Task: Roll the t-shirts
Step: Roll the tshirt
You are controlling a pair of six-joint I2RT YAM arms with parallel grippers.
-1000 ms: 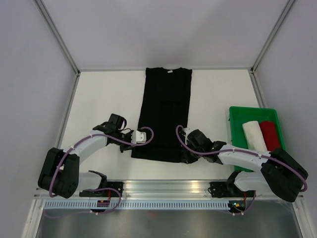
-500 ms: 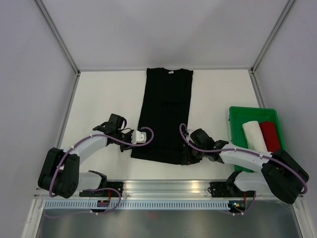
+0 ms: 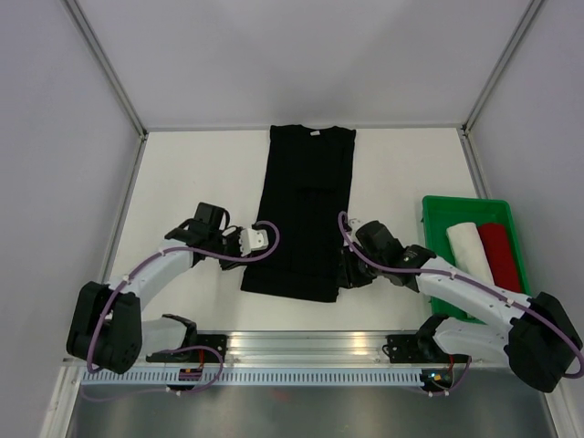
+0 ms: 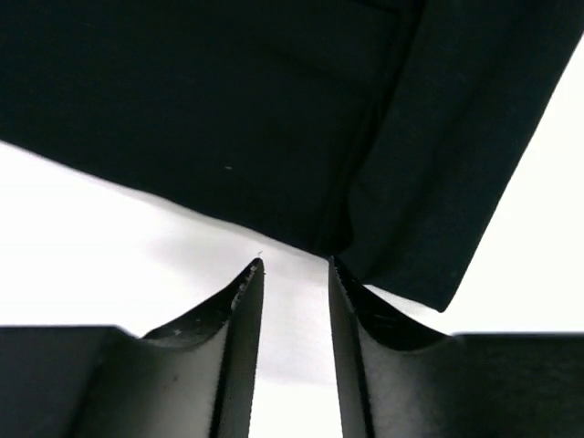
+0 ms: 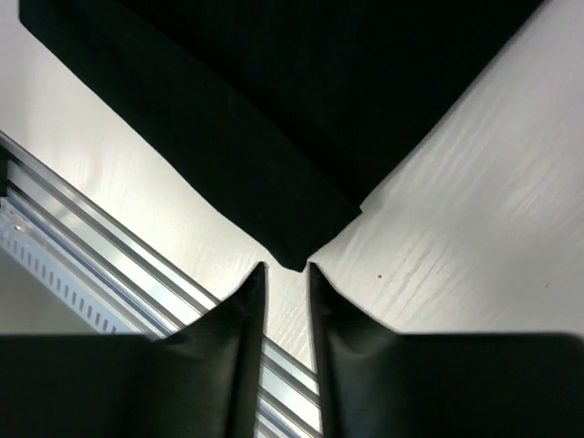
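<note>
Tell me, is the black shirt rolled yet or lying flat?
Flat and unrolled: the black t-shirt lies as a long folded strip on the table, neck label at the far end.

Both arms are extended, left pincer [image 3: 258, 239] and right pincer [image 3: 351, 274] slightly open near the black t-shirt [image 3: 306, 205] hem corners.

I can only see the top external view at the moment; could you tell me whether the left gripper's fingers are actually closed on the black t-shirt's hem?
Observer: No. In the left wrist view the left gripper has a narrow gap, with bare table showing through it.
Operator: Thank you. Where is the hem relative to those tips?
Observer: The black t-shirt has its corner just beyond the tips.
Operator: And the right side, please?
Observer: The right gripper is likewise slightly open, and the shirt's near corner sits right at its tips.
</note>
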